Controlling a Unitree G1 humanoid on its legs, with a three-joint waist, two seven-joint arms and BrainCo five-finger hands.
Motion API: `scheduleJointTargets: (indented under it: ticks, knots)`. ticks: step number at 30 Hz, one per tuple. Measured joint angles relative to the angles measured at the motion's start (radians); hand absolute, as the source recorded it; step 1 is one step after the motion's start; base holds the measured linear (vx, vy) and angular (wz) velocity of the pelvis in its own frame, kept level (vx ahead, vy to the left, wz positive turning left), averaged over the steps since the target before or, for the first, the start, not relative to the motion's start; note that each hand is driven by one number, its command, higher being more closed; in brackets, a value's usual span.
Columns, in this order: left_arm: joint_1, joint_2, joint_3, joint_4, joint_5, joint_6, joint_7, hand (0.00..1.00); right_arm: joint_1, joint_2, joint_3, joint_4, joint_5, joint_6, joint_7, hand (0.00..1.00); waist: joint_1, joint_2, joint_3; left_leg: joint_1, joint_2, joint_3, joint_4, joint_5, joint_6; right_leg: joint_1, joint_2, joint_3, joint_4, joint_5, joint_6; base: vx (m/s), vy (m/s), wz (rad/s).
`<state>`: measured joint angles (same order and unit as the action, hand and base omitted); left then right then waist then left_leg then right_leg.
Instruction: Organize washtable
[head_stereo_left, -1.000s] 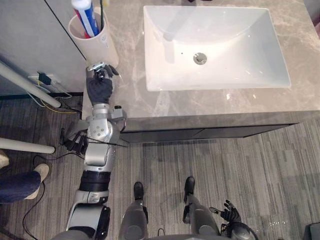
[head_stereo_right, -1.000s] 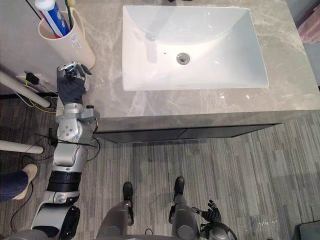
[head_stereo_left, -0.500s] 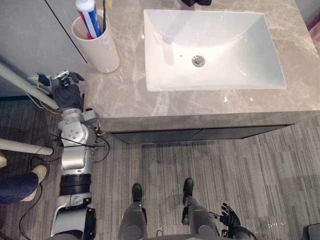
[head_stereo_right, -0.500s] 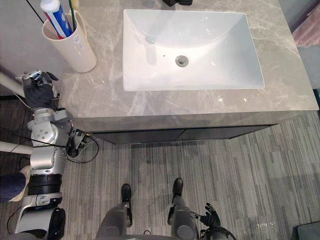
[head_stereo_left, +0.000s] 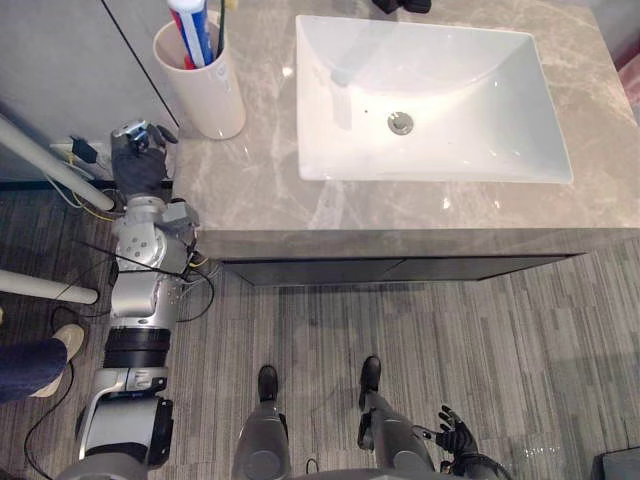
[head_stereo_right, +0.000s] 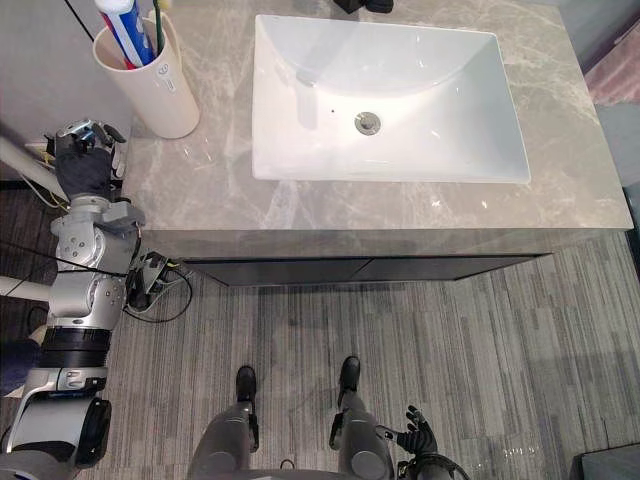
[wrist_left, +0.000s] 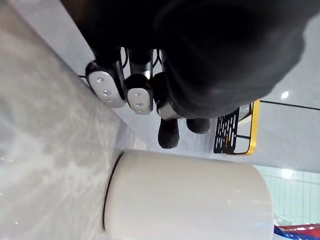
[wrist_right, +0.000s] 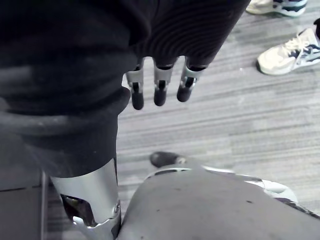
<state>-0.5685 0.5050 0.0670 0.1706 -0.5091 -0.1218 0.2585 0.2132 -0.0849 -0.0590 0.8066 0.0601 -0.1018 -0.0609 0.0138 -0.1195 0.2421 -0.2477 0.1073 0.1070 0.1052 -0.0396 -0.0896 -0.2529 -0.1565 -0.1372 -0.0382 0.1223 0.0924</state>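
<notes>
A cream cup (head_stereo_left: 203, 92) holding a toothpaste tube (head_stereo_left: 192, 30) and a toothbrush stands at the back left corner of the grey marble counter (head_stereo_left: 255, 195). My left hand (head_stereo_left: 139, 152) hovers just off the counter's left edge, in front and to the left of the cup. Its fingers (wrist_left: 107, 86) are curled and hold nothing, a short way from the cup (wrist_left: 190, 197). My right hand (head_stereo_left: 457, 440) hangs low beside my legs with relaxed fingers (wrist_right: 159, 93) over the floor.
A white rectangular sink (head_stereo_left: 430, 95) fills the counter's middle and right. A dark item (head_stereo_left: 400, 5) sits at the back edge. A white pole (head_stereo_left: 45, 155) slants by the left wall. A person's leg and shoe (head_stereo_left: 68, 342) are at the left, and shoes (wrist_right: 287, 52) show on the floor.
My left hand has pulled back from the cup's base, leftward off the counter's edge. The head camera has shifted a little. The right hand stays low.
</notes>
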Motion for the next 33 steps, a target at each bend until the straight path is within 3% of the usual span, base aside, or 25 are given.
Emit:
scheduleJointTargets:
  ticks: [9, 23, 33]
  knots:
    - [-0.088, 0.025, -0.032, 0.000, 0.002, -0.001, -0.016, 1.00, 0.000, 0.000, 0.000, 0.002, 0.008, -0.002, 0.006, 0.00, -0.006, 0.000, 0.001, 0.002, 0.000, -0.001, 0.000, 0.000, 0.000, 0.000, 0.000, 0.001, -0.001, 0.000, 0.000, 0.00, 0.000, 0.00]
    - [-0.087, 0.035, -0.042, 0.000, 0.014, -0.002, -0.017, 1.00, 0.000, 0.000, 0.000, 0.003, 0.009, -0.003, 0.016, 0.00, -0.005, 0.002, 0.002, 0.003, 0.000, -0.001, -0.002, 0.000, 0.000, 0.003, 0.000, 0.001, -0.003, 0.000, 0.000, 0.00, 0.000, 0.00]
    - [-0.075, 0.025, -0.118, 0.000, 0.013, 0.003, -0.042, 1.00, 0.000, 0.000, 0.000, 0.002, 0.009, -0.002, 0.016, 0.00, -0.004, 0.001, 0.004, 0.003, 0.000, -0.003, -0.002, 0.000, 0.000, 0.004, 0.000, -0.001, -0.003, 0.000, 0.000, 0.00, 0.000, 0.00]
